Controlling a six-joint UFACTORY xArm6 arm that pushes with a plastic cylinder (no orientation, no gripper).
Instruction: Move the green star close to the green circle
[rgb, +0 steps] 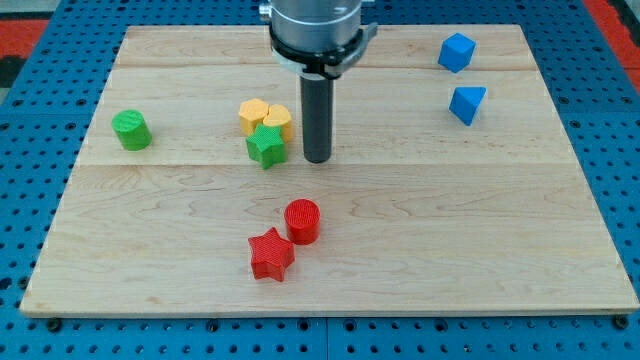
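Red star (270, 254) nearest | green star (266, 145) (no clear long axis) | my tip (317, 158) just right

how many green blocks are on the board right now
2. The green circle sits near the view's left edge. The green star is near the middle, touching the yellow blocks, just left of my tip. None looks hidden.

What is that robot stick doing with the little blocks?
It slides blocks around the wooden board. My tip sits just to the view's right of the green star, which touches two yellow blocks. The green circle waits far off at the view's left, so the star must be pushed that way.
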